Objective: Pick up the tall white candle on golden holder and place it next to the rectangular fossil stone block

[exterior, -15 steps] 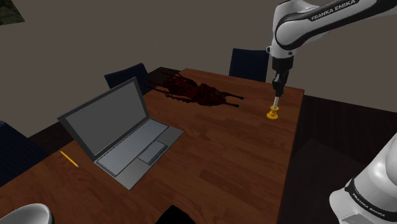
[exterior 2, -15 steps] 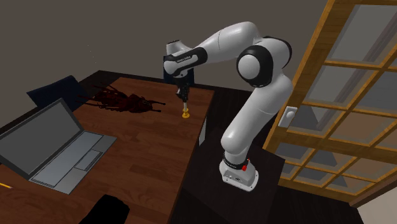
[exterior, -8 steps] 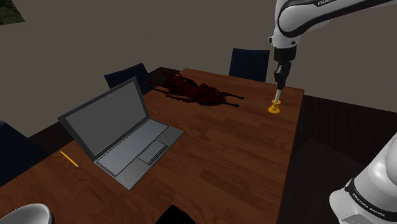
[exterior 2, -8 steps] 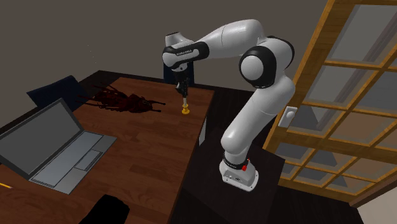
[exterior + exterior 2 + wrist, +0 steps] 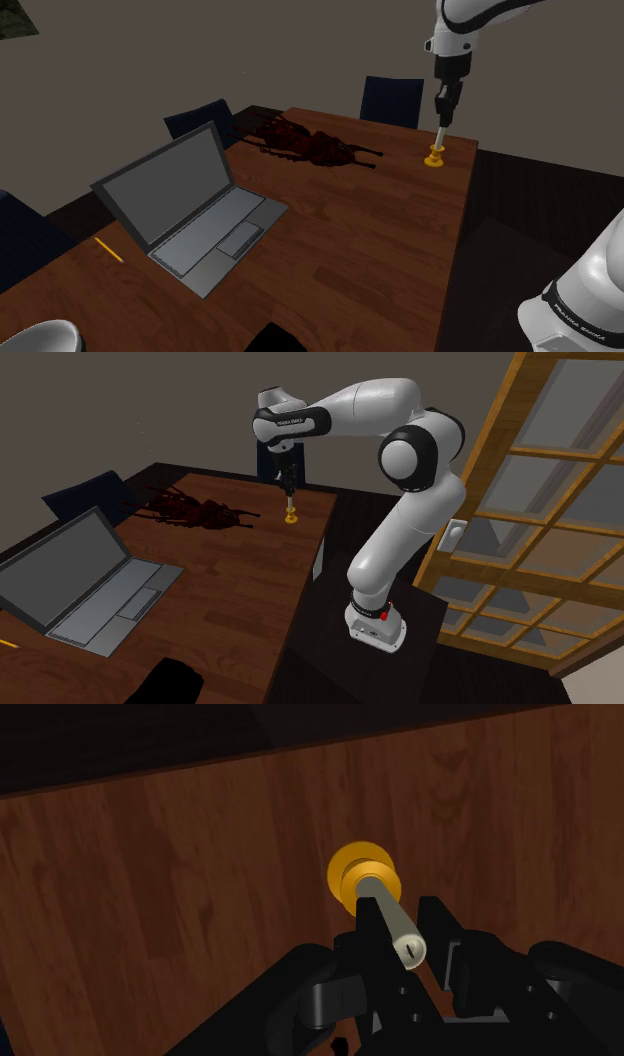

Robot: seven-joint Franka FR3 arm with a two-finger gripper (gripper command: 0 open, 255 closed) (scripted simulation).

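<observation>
The hand (image 5: 401, 920) is pinching the pale candle (image 5: 392, 916) right up by its wick end. The golden holder (image 5: 352, 869) hangs below it, low over the tabletop (image 5: 340, 230) near the far corner; I can't tell whether it's clear of the wood. So high a hold on so thin a stick could let it swing or slide out, and a low holder might scrape. The dark reddish spiky lump (image 5: 310, 146), likely not the fossil piece, lies along the far edge. Around it are an open laptop (image 5: 190, 205), an orange pencil (image 5: 108, 250), dark blue chairs (image 5: 390, 100), grey walls and a wood-framed glass door (image 5: 530, 502).
</observation>
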